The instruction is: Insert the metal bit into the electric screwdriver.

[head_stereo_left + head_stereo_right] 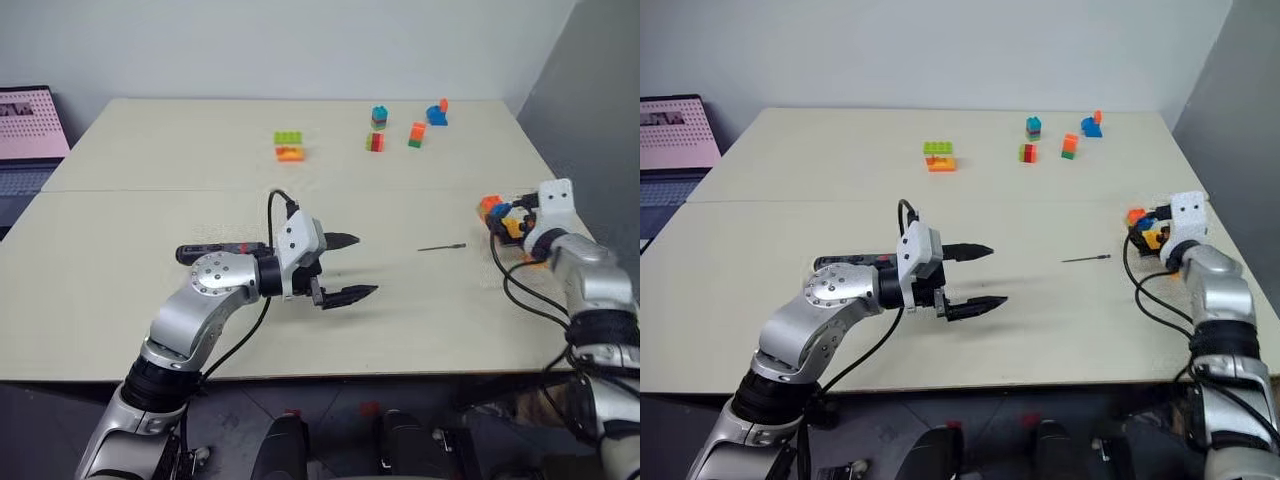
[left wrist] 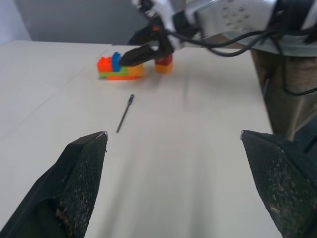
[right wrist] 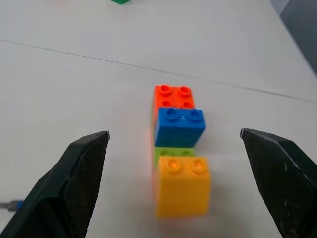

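The electric screwdriver [image 1: 214,250], a black pen-shaped tool with a red band, lies on the table behind my left forearm. The metal bit [image 1: 442,246], a thin dark rod, lies flat on the table right of centre; it also appears ahead of the left gripper as the bit [image 2: 125,113]. My left gripper [image 1: 362,265] hovers open and empty over the table between the two, pointing toward the bit. My right gripper [image 1: 508,222] is open at the table's right edge, with a small stack of toy bricks [image 3: 178,148] just ahead between its fingers.
That brick stack [image 1: 497,212], orange, blue, green and yellow, sits close right of the bit. More brick piles stand at the back: green-orange [image 1: 289,146], red-green [image 1: 376,141], orange-green [image 1: 416,134] and blue ones [image 1: 437,113]. A laptop [image 1: 30,140] sits beyond the table's left edge.
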Robot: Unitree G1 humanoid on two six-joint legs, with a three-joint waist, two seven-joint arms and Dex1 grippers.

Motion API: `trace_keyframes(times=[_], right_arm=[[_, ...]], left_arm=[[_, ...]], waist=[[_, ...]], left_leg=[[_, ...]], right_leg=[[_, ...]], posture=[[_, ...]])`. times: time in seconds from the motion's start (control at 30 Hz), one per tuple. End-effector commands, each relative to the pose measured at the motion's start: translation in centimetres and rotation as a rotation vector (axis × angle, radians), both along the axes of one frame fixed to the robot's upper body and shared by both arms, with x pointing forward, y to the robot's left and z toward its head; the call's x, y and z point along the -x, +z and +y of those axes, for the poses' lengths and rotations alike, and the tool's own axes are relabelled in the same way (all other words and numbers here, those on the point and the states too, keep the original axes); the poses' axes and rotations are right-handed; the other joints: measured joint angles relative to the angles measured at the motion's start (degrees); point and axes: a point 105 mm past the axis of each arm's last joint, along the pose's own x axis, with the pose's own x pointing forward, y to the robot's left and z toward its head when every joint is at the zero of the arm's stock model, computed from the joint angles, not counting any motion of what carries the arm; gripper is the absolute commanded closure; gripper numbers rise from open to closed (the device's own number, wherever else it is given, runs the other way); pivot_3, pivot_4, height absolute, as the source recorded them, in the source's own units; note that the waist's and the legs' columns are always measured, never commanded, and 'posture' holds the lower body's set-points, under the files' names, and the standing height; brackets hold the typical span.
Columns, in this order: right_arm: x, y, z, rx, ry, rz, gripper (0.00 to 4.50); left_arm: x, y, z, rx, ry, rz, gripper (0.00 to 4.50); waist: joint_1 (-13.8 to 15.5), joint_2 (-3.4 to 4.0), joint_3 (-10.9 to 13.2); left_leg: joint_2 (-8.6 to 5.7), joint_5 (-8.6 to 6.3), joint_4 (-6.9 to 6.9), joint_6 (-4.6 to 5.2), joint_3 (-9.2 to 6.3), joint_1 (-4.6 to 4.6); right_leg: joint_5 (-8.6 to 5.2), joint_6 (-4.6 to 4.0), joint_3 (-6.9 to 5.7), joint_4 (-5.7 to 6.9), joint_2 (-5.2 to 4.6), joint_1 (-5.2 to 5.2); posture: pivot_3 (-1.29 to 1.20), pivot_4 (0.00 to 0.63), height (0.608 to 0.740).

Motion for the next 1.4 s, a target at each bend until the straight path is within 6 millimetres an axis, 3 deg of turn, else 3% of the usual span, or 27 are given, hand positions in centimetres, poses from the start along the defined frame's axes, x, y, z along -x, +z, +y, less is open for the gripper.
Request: trace_keyframes(times=[0.03,0.17,0.37,0.53,0.67,0.97,1.4], right_arm=[[2.3,4.4,0.8,0.112,0.103,-0.155,0.03],[4.8,5.0,4.3,0.151,0.320,-0.162,0.03],[10.8,4.7,12.0,0.190,0.857,-0.060,0.03],[13.6,4.4,14.3,0.184,1.061,0.044,0.03],[14.4,4.2,15.5,0.171,1.107,0.067,0.03],[15.4,3.4,16.8,0.123,1.090,0.051,0.03],[16.3,2.9,17.3,0.111,1.073,0.055,0.03]], left_arm=[[-0.4,1.7,2.0,-0.042,0.085,-0.105,0.00],[-1.9,1.4,5.3,-0.180,0.211,-0.138,0.00],[-4.2,2.0,10.6,-0.502,0.256,-0.186,0.00],[-5.3,2.2,12.8,-0.679,0.216,-0.146,0.00],[-6.5,1.8,13.9,-0.775,0.195,-0.083,0.00],[-9.3,-0.2,13.4,-0.885,0.154,-0.007,0.00],[-10.8,-1.8,13.0,-0.965,0.108,0.002,0.00]], waist=[[0.0,0.00,0.0],[-0.4,0.01,0.0],[-0.1,0.03,0.0],[0.2,0.01,0.0],[0.4,-0.05,0.0],[0.3,-0.12,0.1],[0.2,-0.14,0.1]], left_leg=[[0.00,0.00,0.00,0.00,0.00,0.01],[0.04,0.00,-0.01,0.00,-0.01,0.09],[0.08,0.00,0.02,0.00,-0.04,0.11],[0.05,0.00,0.03,0.00,-0.02,0.04],[0.06,0.00,0.01,0.00,-0.01,-0.05],[0.06,0.00,0.03,0.00,-0.04,-0.08],[0.06,0.00,0.05,0.00,-0.05,-0.11]], right_leg=[[0.00,0.00,0.00,0.01,0.00,0.00],[-0.01,-0.01,0.00,0.06,0.04,0.00],[-0.18,-0.35,-0.04,0.12,0.06,-0.01],[-0.18,-0.35,-0.05,-0.06,0.01,0.02],[-0.21,-0.38,-0.09,-0.08,0.01,-0.02],[-0.21,-0.37,-0.12,-0.01,0.03,-0.06],[-0.08,-0.15,-0.10,0.02,0.04,-0.07]], posture=[[0.00,0.150,0.740],[0.00,0.150,0.740],[0.00,0.150,0.740],[0.00,0.150,0.740],[0.00,0.150,0.740],[0.00,0.150,0.740],[0.00,0.150,0.740]])
